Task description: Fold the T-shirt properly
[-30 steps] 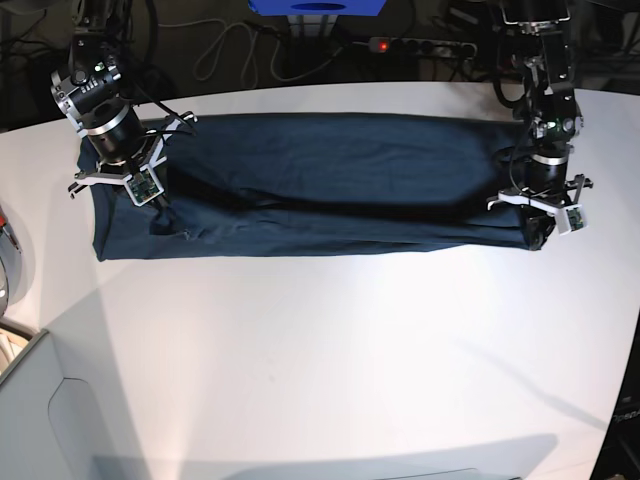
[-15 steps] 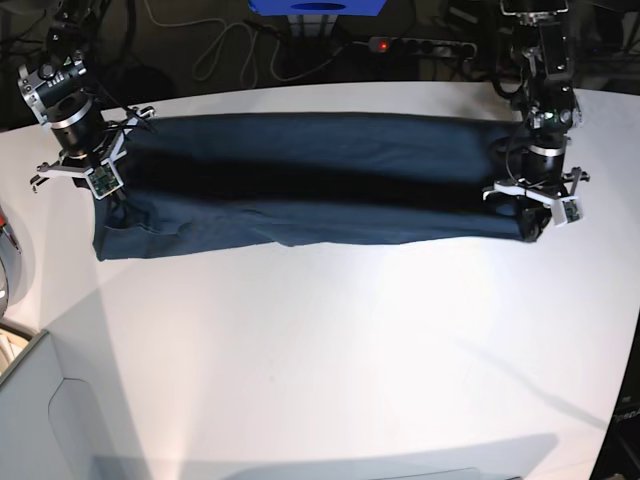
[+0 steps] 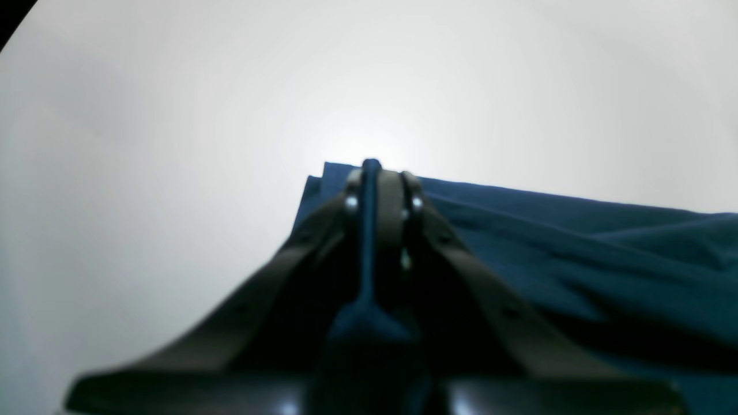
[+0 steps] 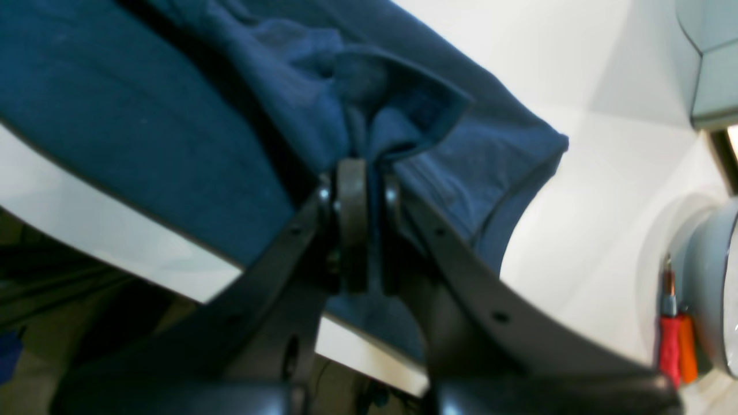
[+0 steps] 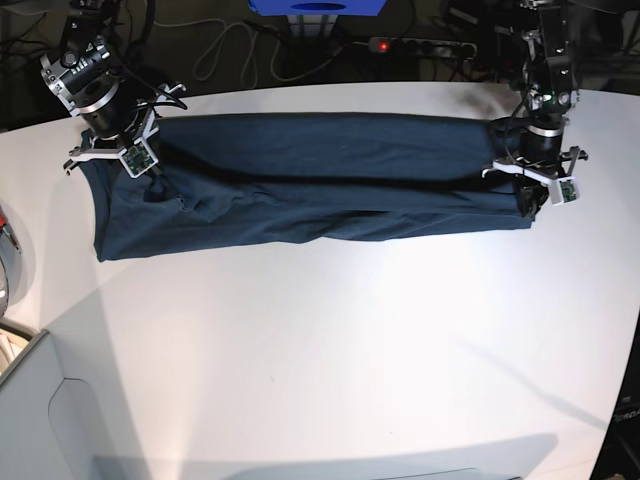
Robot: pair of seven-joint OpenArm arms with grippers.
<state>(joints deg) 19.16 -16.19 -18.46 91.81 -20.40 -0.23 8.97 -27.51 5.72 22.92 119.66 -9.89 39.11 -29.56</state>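
You're looking at soft, matt navy cloth: the T-shirt [image 5: 320,185] shows a fine knit weave with stitched hems and loose creases. Under it the table [image 5: 330,350] is smooth white with a slight sheen. The left gripper [image 3: 377,173] and right gripper [image 4: 360,173] look like dark matt plastic with small shiny metal screws.

White table [image 5: 330,350], dark floor behind, tangled cables [image 5: 235,50], power strip [image 5: 425,45], blue box [image 5: 318,7]
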